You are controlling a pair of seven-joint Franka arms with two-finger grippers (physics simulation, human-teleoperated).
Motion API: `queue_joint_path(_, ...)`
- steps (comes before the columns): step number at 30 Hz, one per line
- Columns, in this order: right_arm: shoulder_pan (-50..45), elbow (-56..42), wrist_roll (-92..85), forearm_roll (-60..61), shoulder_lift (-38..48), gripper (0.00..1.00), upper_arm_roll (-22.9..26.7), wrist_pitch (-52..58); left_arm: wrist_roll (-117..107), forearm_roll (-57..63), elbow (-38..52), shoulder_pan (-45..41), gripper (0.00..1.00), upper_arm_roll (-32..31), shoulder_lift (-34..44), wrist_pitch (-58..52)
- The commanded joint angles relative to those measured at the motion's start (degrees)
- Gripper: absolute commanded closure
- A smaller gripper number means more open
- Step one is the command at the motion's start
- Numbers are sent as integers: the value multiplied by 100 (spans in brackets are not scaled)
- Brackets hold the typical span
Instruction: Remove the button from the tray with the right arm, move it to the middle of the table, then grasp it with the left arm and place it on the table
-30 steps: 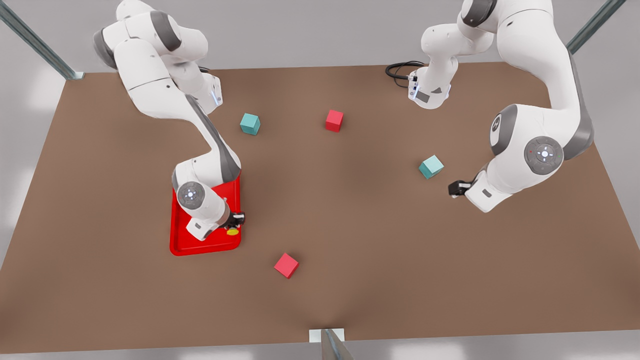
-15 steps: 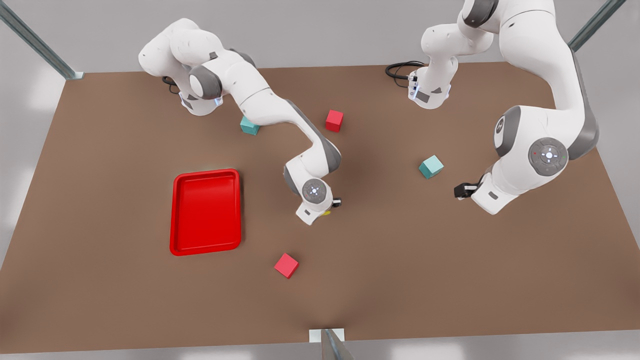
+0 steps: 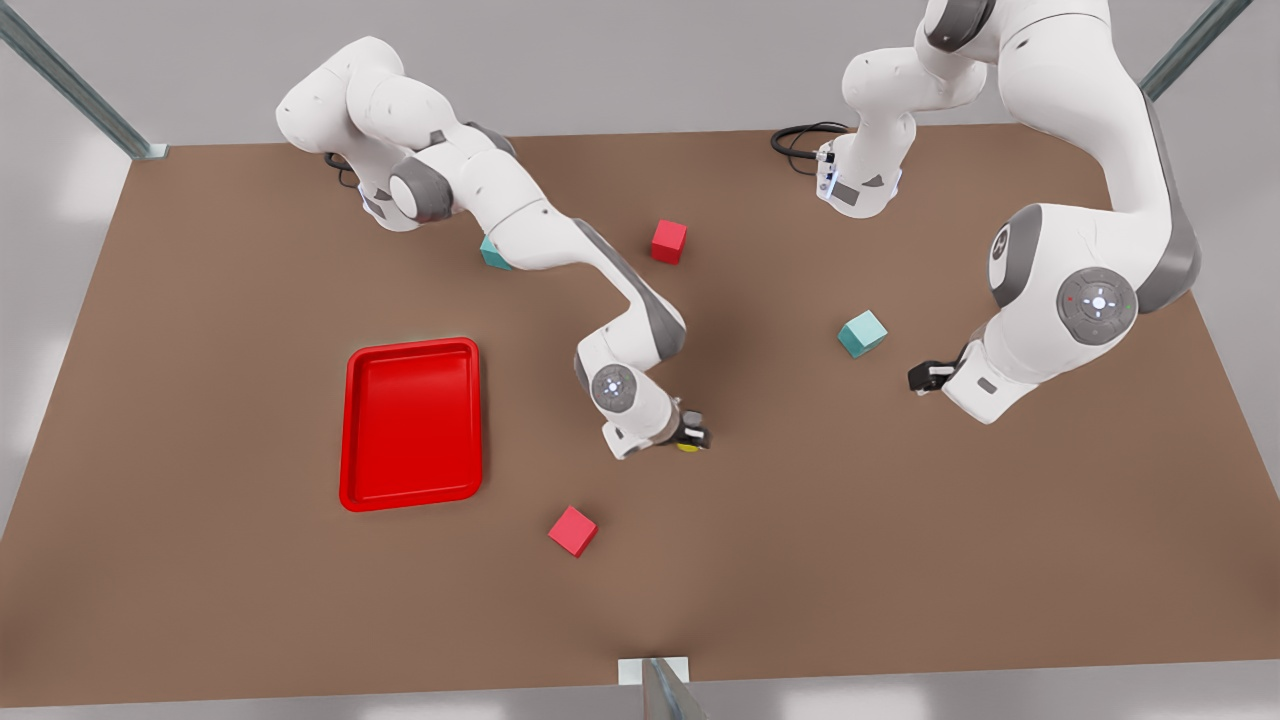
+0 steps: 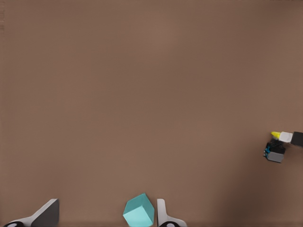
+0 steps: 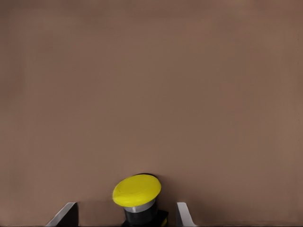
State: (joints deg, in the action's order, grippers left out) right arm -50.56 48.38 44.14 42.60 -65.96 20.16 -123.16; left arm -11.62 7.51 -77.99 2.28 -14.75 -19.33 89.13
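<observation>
1. Front view: the brown table [image 3: 900,560] carries the empty red tray [image 3: 411,425] on the front view's left. The right gripper [image 3: 692,436] is open around the button [image 3: 688,446] near the table's middle. The left gripper [image 3: 920,377] waits on the front view's right, near a teal cube [image 3: 862,333].
2. Left wrist view: the left gripper [image 4: 106,215] is spread wide over the teal cube [image 4: 139,210]; the button [image 4: 276,146] is well apart.
3. Right wrist view: the right gripper [image 5: 127,215] has the button [image 5: 137,196] between its open fingers [image 5: 184,215], not gripped.
4. The carry is done. Next, the left arm must reach across and grasp it.

I am looking at pale grey flooring [image 3: 620,80], metal frame posts [image 3: 70,85] standing at ten and two o'clock.
</observation>
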Motion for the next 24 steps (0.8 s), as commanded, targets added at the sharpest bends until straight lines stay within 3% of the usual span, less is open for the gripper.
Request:
queue_joint_path(1, 160, 381, 808, -418, 688, 0, -222, 635, -78, 5, 30, -17, 0, -28, 8, -18)
queue_joint_path(2, 493, 1497, 367, -1350, 1594, 0, -925, 662, -95, -56, 65, -78, 0, -98, 8, -9)
queue_joint_path(3, 1073, 1858, 314, -1868, 1875, 0, -1540, 679, -375, -56, 223, -175, 0, -317, -10, -9)
queue_joint_path(4, 2224, 2780, -72, -2818, 2464, 0, -2612, 758, -921, -56, 258, -228, 0, -722, -19, 17)
queue_joint_path(5, 3077, 3686, -888, -3267, 3114, 0, -3009, 1021, -1483, -56, 276, -228, 0, -1091, -54, 52)
queue_joint_path(7, 4396, 5075, -2690, -3838, 4354, 0, -3009, 1294, -2635, -30, 697, -930, 0, -1293, -405, 87)
queue_joint_path(10, 5872, 5076, -4474, -4603, 5022, 0, -3009, 2217, -3277, 154, 865, -1713, 0, -1214, -1047, 1019)
queue_joint_path(12, 6189, 4724, -4678, -4726, 5225, 0, -2930, 2235, -3690, 919, 1075, -2126, 0, -1197, -1530, 1283)
queue_joint_path(13, 6243, 4645, -4687, -4673, 5470, 0, -2921, 2392, -3979, 1191, 1102, -2206, 0, -1197, -1767, 1352)
queue_joint_path(14, 5390, 4645, -4686, -4656, 5708, 0, -2263, 2446, -4147, 1236, 1032, -2214, 0, -1197, -1908, 1450)
queue_joint_path(18, 5381, 4426, -4599, -4427, 5673, 0, -2262, 2490, -4542, 2070, 601, -2153, 0, -1179, -2383, 1986)
queue_joint_path(24, 5363, 4399, -4537, -4445, 5427, 0, -2350, 2182, -4718, 2000, 601, -2188, 0, -1197, -2708, 2698)
